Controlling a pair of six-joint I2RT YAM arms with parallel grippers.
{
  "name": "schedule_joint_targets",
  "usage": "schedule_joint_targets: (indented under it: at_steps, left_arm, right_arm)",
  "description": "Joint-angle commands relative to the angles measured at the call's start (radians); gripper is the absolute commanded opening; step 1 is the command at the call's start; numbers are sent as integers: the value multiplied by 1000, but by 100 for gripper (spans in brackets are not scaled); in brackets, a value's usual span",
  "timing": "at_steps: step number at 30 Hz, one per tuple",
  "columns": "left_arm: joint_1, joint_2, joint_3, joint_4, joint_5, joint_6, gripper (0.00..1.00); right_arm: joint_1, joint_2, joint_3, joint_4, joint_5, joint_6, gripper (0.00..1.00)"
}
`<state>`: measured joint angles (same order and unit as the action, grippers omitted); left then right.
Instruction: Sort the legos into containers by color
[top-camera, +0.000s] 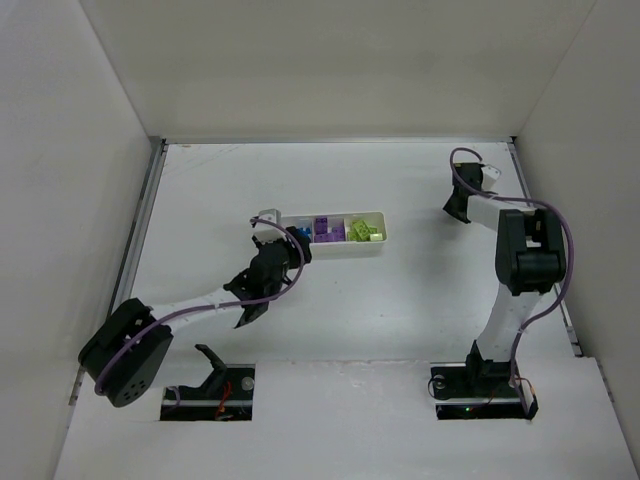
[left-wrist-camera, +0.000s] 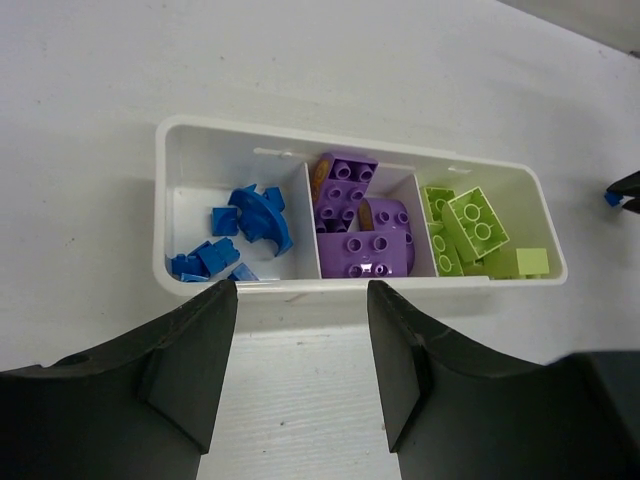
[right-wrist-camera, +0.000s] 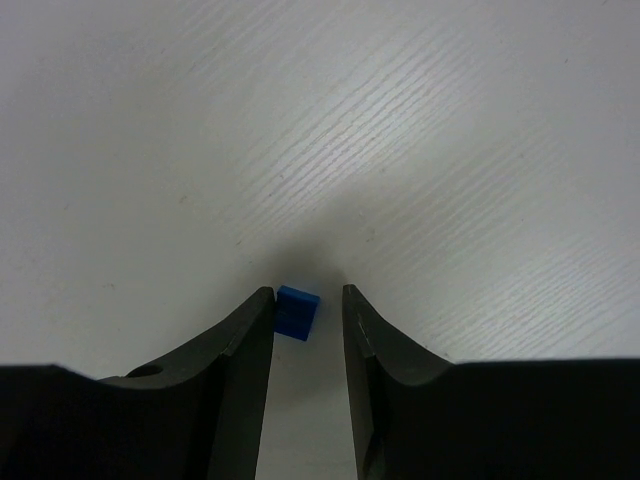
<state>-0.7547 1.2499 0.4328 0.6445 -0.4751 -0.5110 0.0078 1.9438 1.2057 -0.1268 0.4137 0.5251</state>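
The white tray (left-wrist-camera: 205, 155) holds sorted legos: blue pieces (left-wrist-camera: 250, 225) in the left compartment, purple blocks (left-wrist-camera: 360, 245) in the middle, lime-green ones (left-wrist-camera: 475, 225) on the right. My left gripper (left-wrist-camera: 302, 290) stands open and empty just before the tray's near wall; from above it (top-camera: 292, 246) is at the left end of the tray (top-camera: 384, 232). At the far right of the table my right gripper (right-wrist-camera: 308, 293) straddles a tiny blue brick (right-wrist-camera: 297, 312) lying on the table. Its left finger touches the brick and a gap remains on the other side.
White walls enclose the table on three sides. A metal rail (top-camera: 140, 230) runs along the left edge. The right arm's elbow (top-camera: 527, 250) stands between its base and the gripper (top-camera: 458, 210).
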Motion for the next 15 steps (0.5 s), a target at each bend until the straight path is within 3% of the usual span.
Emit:
schedule_joint_targets:
  at_steps: [1, 15]
  left_arm:
    - [8, -44, -16, 60, -2, -14, 52]
    - [5, -24, -14, 64, 0, -14, 51]
  right_arm:
    - [-4, 15, 41, -68, -3, 1, 39]
    - [11, 38, 80, -116, 14, -17, 16]
